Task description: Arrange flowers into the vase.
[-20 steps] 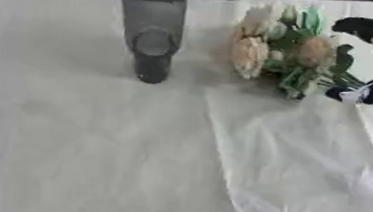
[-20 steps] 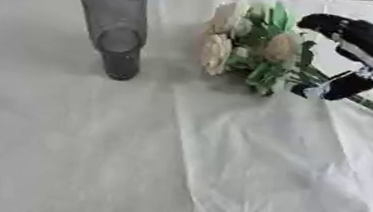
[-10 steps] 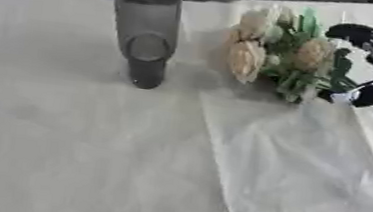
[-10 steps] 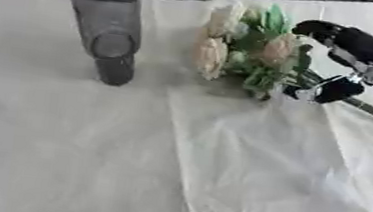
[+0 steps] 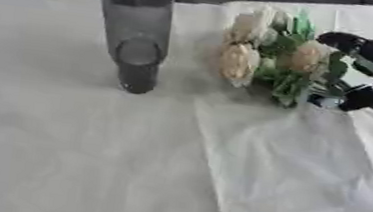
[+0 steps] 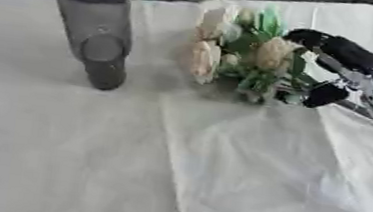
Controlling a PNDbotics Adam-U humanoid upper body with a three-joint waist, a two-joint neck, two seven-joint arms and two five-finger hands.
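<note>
The near part of the desk (image 5: 60,164) is covered by a white cloth (image 6: 261,177), creased, with a raised fold line running from the middle of the desk toward the near edge. Nothing stands on that near stretch.

Farther back, toward the desk's right edge, the robot's right hand (image 6: 352,71) comes in from the right side. Its black fingers (image 6: 329,44) are curled over the top of the bunch of flowers (image 6: 240,54), and its thumb (image 6: 325,95) curls in from below, so the hand is closed round the bunch at the stem end. Silver parts of the wrist show behind the fingers, near the right edge.

The flowers are a bunch of cream and pale pink blooms with green leaves. The blooms point toward the middle of the desk and toward its far edge; the stems lie under the hand and cannot be made out clearly. The lower blooms sit close to the cloth, though whether they touch it cannot be told.

To the left of the flowers, apart from them, stands the vase (image 5: 136,37), a tall grey see-through vessel, upright on the cloth in the far left-middle part of the desk. Its top reaches past the upper edge of the view, and its narrow base rests on the cloth.

The left hand appears in neither view.
</note>
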